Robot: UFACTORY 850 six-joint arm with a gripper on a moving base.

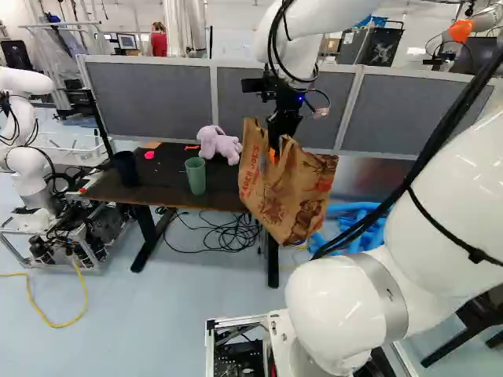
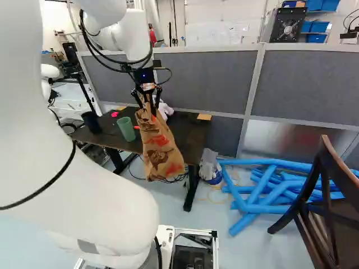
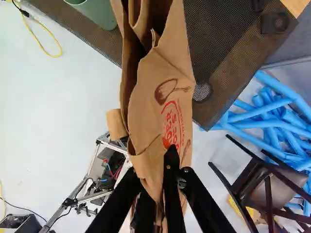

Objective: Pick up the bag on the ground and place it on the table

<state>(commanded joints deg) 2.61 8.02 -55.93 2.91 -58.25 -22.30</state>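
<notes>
Dangling by the table (image 1: 167,179), the brown paper bag (image 1: 287,192) is pinched between both fingers of the gripper (image 2: 147,106), hanging around the table's near edge; can't tell if it touches. Taking up room on the table: a green cup (image 1: 196,176), a dark cup (image 1: 126,168) and a purple plush toy (image 1: 219,145). Blue tubes (image 2: 262,193) are piled on the floor right of the table, a chair (image 2: 332,196) even farther right. Writing-wise, the bag's got red lettering plus brown drawings.
</notes>
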